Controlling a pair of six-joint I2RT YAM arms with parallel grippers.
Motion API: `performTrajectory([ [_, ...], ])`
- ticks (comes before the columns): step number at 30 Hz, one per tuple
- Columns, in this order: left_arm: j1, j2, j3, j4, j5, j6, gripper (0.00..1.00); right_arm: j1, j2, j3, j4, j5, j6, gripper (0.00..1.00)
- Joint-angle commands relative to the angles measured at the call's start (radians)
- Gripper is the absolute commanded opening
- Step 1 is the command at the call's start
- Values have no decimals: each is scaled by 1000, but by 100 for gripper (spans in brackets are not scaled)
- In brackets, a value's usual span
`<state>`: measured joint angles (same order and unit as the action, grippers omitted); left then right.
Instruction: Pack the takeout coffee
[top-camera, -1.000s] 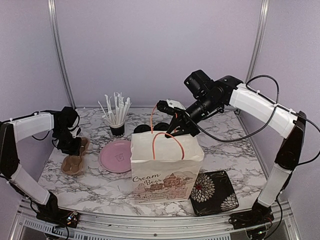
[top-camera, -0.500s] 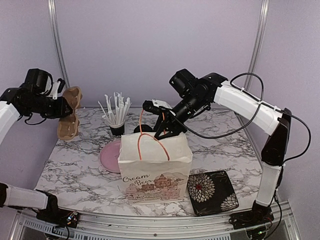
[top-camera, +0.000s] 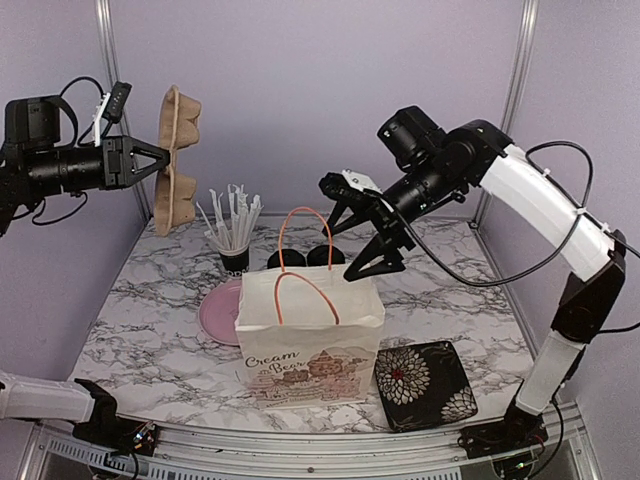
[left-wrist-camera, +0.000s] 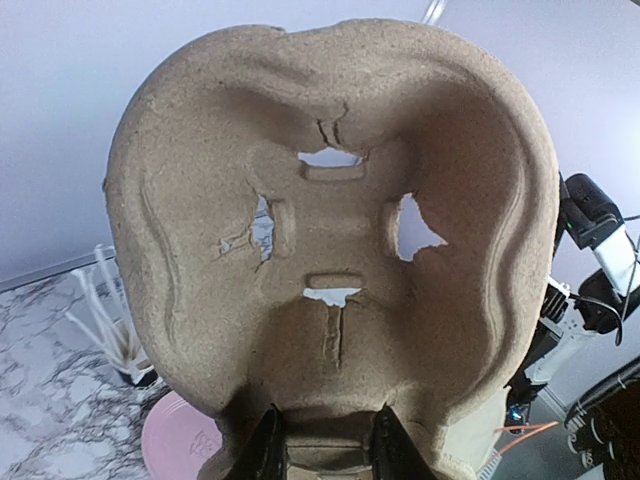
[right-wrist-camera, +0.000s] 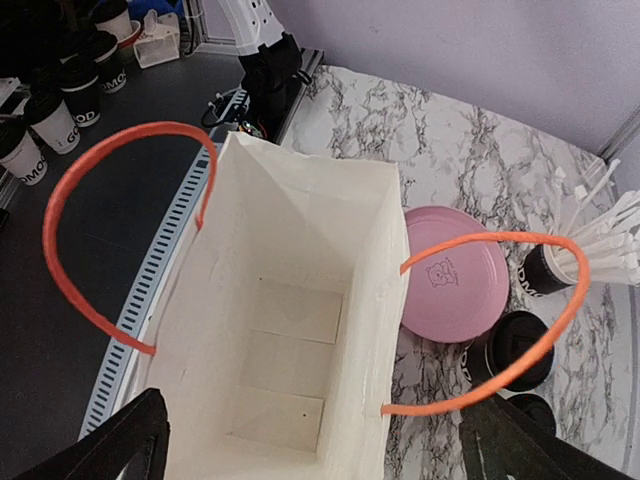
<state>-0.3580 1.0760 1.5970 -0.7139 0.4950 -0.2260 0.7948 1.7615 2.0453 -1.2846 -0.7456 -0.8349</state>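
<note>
Step in hand, as I judge it: staging. Nothing is packed yet.

- Paper bag (top-camera: 310, 335) stands upright at mid tabletop (top-camera: 150, 340), mouth open. The right wrist view shows its inside bare.
- Two lidded coffee cups (top-camera: 320, 256) sit on the tabletop just behind the bag, close together, black lids on, outside the bag.
- Left tool (top-camera: 158, 160) is clenched on the middle of the brown pulp carrier (top-camera: 180, 150), which is held high above the left side and stood on edge, wells facing the wrist camera.
- Right tool (top-camera: 350, 240) is released, jaws spread wide, grasping nothing. It hangs over the far side of the bag mouth by the orange handles (top-camera: 305, 225).

Next move, my reading: either seat the cups in the carrier or lower the carrier first. Either way it must be turned flat and passed between the handles without folding the bag wall. The free right tool could steady the rim.
</note>
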Motion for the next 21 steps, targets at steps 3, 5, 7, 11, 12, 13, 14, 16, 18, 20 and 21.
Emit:
performTrajectory([
  [3,-152,17,-15,186,77,-28,23,-120,-153,-36,-41,-72,-61,99],
  [5,-208,31,-26,216,78,-8,23,-191,-194,-91,-8,-93,-51,99],
  [7,-273,47,-34,239,77,23,23,-251,-230,-151,24,-116,-39,99],
  [11,-391,89,-50,299,69,78,24,-338,-292,-254,99,-136,-7,99],
  [12,-410,105,-49,313,71,86,24,-352,-300,-269,111,-139,1,99],
  [13,-427,127,-45,321,71,96,24,-367,-306,-276,120,-142,10,99],
  [14,-441,148,-39,322,72,108,24,-377,-312,-284,127,-143,16,99],
  [16,-457,188,-29,324,63,134,25,-394,-323,-296,141,-145,28,99],
  [18,-467,229,-21,324,55,154,24,-400,-334,-311,155,-144,35,99],
  [20,-479,268,-11,327,60,172,24,-402,-344,-329,168,-137,43,99],
  [21,-482,292,-6,327,60,182,24,-402,-347,-339,176,-135,49,99],
])
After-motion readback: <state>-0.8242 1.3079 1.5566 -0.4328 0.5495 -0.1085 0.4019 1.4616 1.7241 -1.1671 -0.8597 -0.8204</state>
